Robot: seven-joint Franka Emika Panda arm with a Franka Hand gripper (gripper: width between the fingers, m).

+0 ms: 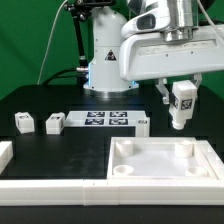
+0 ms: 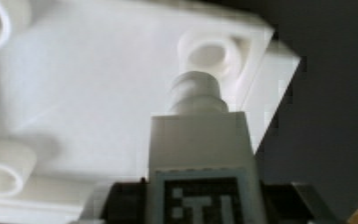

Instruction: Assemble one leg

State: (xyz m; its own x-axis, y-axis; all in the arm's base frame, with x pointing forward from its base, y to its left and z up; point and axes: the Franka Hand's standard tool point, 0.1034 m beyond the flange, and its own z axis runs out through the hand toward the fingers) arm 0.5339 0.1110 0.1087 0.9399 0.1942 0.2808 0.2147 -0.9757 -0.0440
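Observation:
My gripper [image 1: 181,95] is shut on a white leg [image 1: 181,104] with a black-and-white tag on its side, holding it upright in the air above the far right corner of the large white panel [image 1: 160,160]. In the wrist view the leg [image 2: 201,130] runs from the jaws toward a round corner socket [image 2: 213,52] of the panel [image 2: 87,90], its tip close to that socket but apart from it. Three more legs lie on the table at the exterior view's left [image 1: 22,122], [image 1: 54,123] and behind the panel [image 1: 142,123].
The marker board [image 1: 100,120] lies behind the panel. A white frame piece [image 1: 40,182] lies along the front edge and a white block [image 1: 4,152] at the exterior view's left. The robot base [image 1: 105,60] stands at the back.

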